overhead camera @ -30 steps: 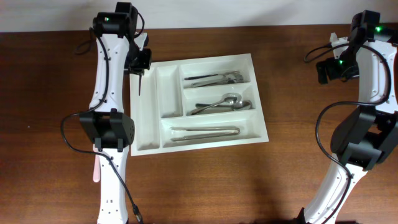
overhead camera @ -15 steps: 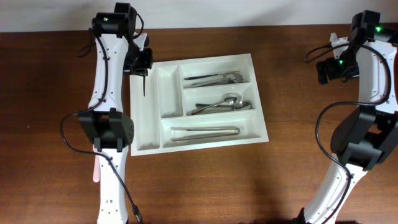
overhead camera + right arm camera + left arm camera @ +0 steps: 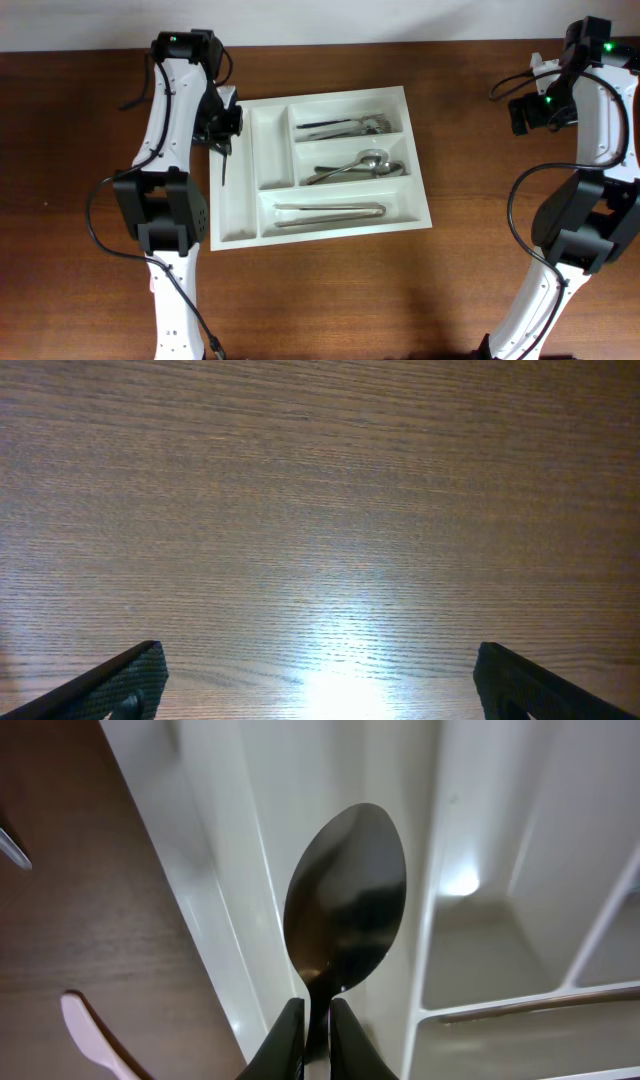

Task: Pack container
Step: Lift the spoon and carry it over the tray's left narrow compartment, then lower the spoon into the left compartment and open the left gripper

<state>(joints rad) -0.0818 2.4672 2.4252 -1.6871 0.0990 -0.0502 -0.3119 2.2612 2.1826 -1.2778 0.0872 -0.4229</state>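
Pinching a metal spoon (image 3: 346, 895) by its handle: left tool (image 3: 317, 1025), fully closed, bowl hanging above the left side of the white cutlery tray (image 3: 270, 150), mid wooden counter (image 3: 400, 290). Right tool (image 3: 320, 690): spread wide, empty, well apart from the tray.

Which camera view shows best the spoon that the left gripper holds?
The left wrist view: the spoon appears large, bowl forward, its handle pinched in the left gripper, over the container. The overhead view shows it only as a thin dark sliver. The right wrist view shows none of it.
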